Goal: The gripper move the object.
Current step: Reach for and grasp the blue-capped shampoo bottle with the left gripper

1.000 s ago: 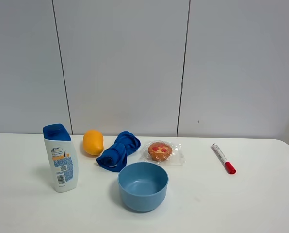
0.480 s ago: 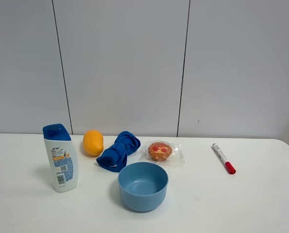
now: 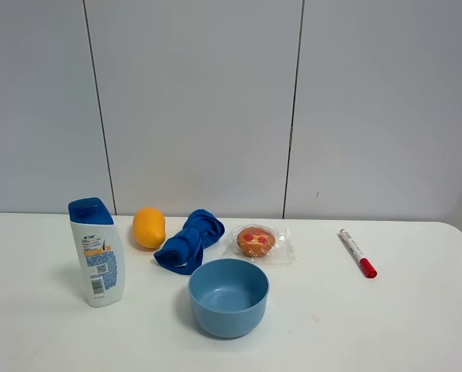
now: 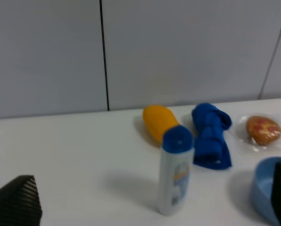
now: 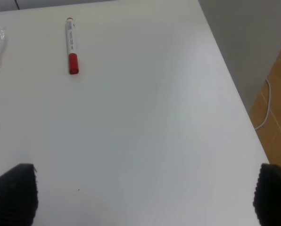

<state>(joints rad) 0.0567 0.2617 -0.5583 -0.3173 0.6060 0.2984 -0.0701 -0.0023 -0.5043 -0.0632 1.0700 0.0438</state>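
1. We are tracking the tall white plastic shampoo bottle with the blue flip cap (image 3: pixel 97 256) (image 4: pixel 176 176). It is standing upright on the white counter (image 3: pixel 417 325) with its long axis vertical. It is sitting ahead of the left fingers (image 4: pixel 15 205), well apart from them and in line with the gap between them.
2. The left fingers are standing spread wide and holding nothing. The right fingers (image 5: pixel 13 193), also spread and empty, are facing only the red-capped white marker (image 5: pixel 71 44), so we are judging the left arm the nearer one.
3. Beyond the bottle from the left fingers, the rounded orange fruit (image 4: pixel 160 121) and the rolled blue cloth (image 4: pixel 211 136) are lying close behind it. The round blue plastic bowl (image 4: pixel 265 188) is sitting near one finger.
4. Compared with the earlier high views, we are finding no difference: the bottle is standing in the same spot, and no arm is showing there.
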